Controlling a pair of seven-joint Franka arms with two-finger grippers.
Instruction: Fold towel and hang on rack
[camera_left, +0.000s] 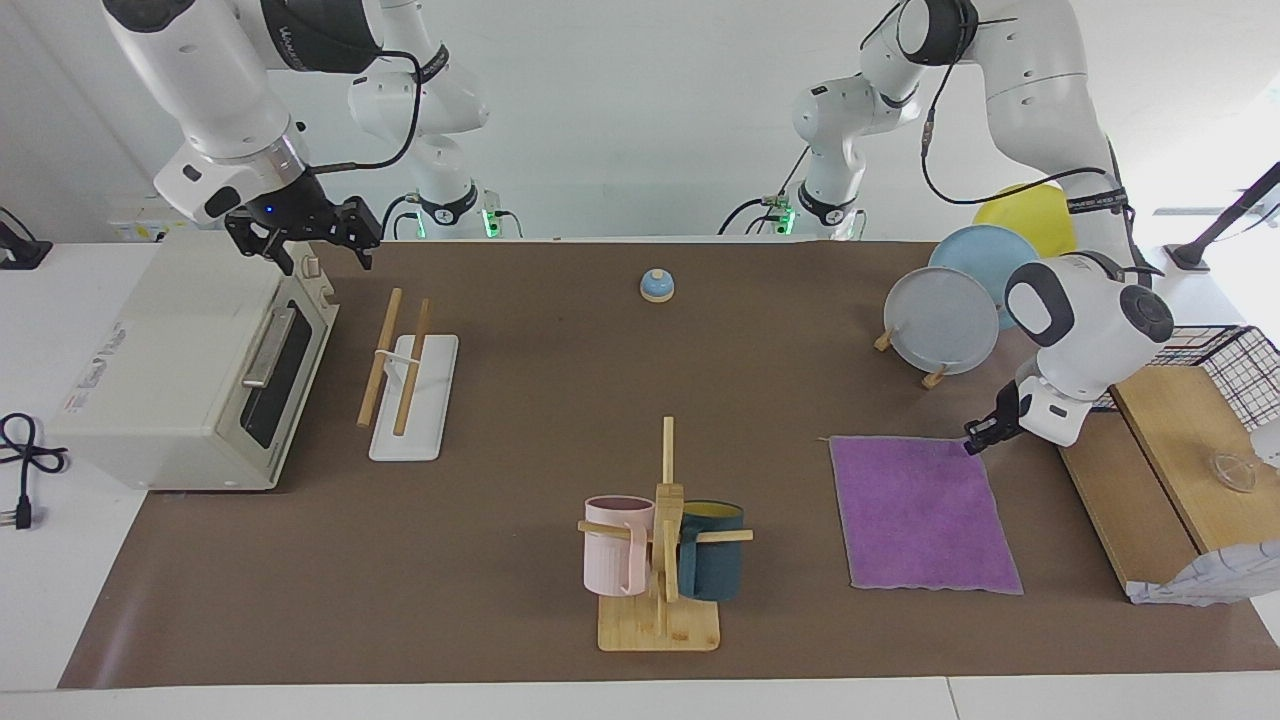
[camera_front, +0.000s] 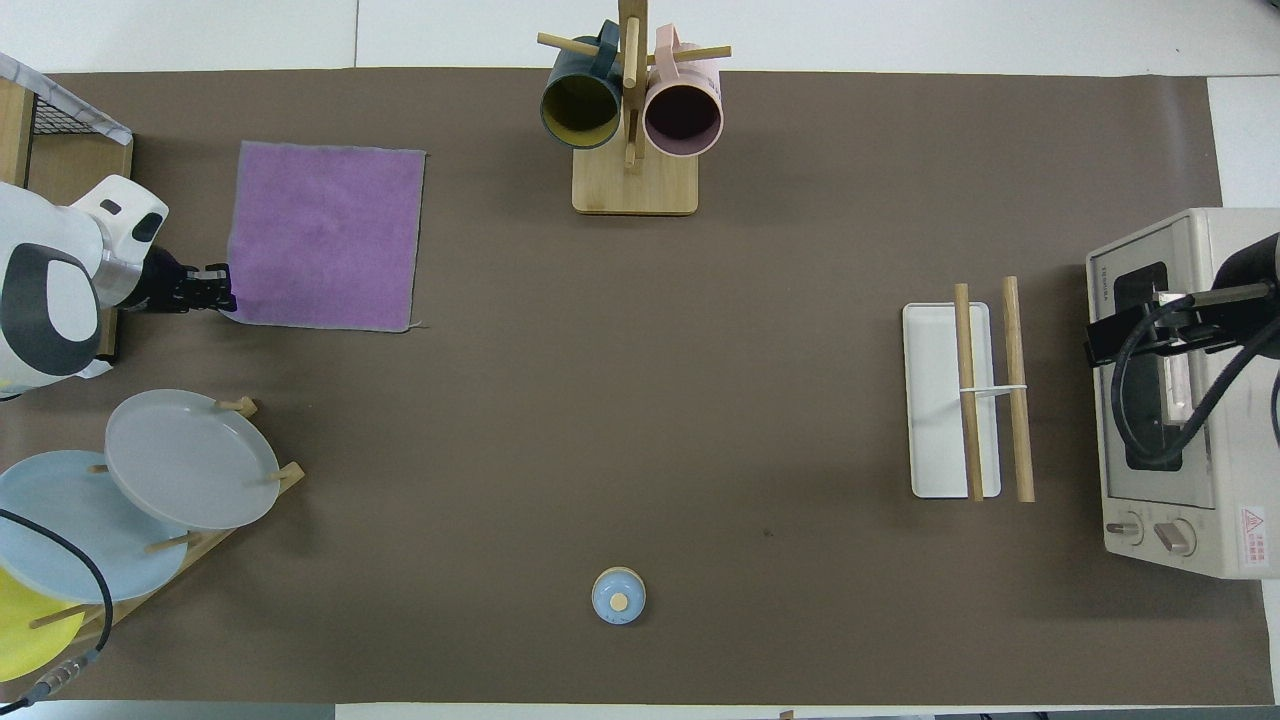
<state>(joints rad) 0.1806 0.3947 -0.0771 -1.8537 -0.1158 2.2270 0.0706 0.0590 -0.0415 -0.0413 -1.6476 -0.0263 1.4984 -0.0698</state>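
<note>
From my seat, the left gripper (camera_left: 972, 444) covers the towel (camera_left: 920, 510) corner it sits on, so I can't see whether cloth is pinched, though it looks so. In the overhead view the picture's edge cuts off the yellow plate (camera_front: 25, 620) and the toaster oven (camera_front: 1180, 400) at the worktop's ends.

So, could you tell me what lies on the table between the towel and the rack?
Between the towel and the rack, the overhead view shows mostly bare brown mat; only the mug stand sits partway along, farther from the robots.
</note>
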